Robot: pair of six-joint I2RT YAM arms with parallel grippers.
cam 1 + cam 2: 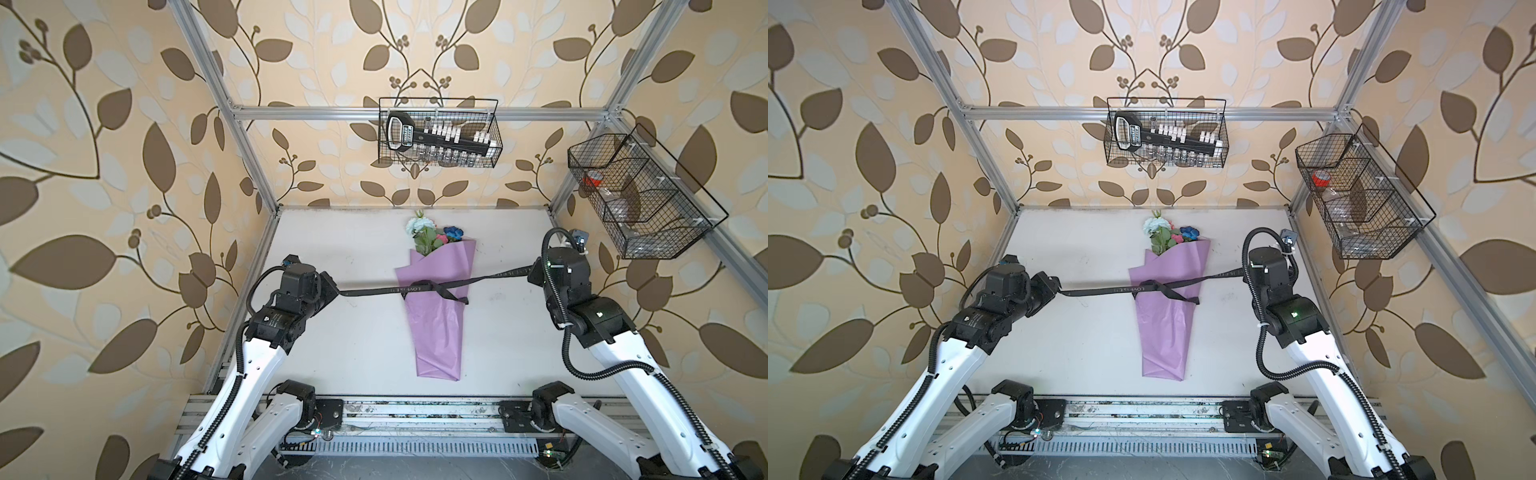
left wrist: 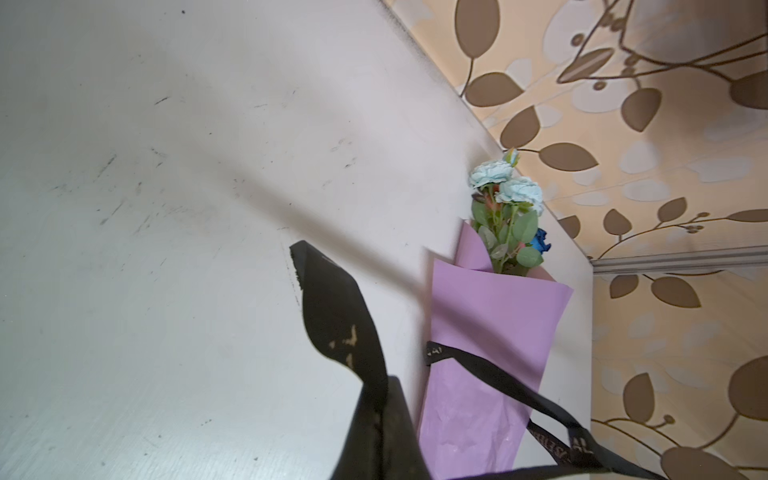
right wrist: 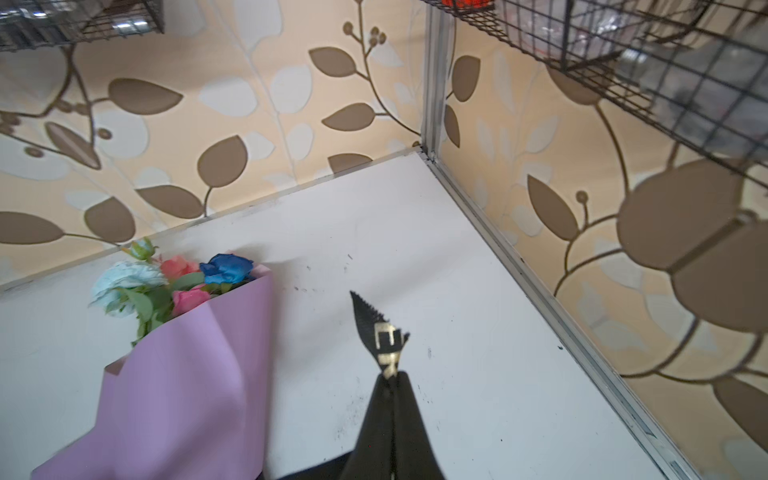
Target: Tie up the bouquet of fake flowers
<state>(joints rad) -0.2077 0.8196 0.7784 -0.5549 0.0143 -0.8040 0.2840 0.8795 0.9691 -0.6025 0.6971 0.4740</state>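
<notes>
The bouquet of fake flowers lies lengthways mid-table in lilac wrapping paper, its pale blue, pink and dark blue blooms toward the back wall. A black ribbon with lettering stretches taut across the wrap and crosses over itself on it. My left gripper is shut on the ribbon's left end, whose tail sticks out past the jaws. To the right of the wrap, my right gripper is shut on the other end, its short tail poking from the closed tips.
A wire basket holding a black tool hangs on the back wall. Another wire basket juts from the right wall above the right arm. Aluminium frame posts bound the white table; the arms' base rail runs along its front edge.
</notes>
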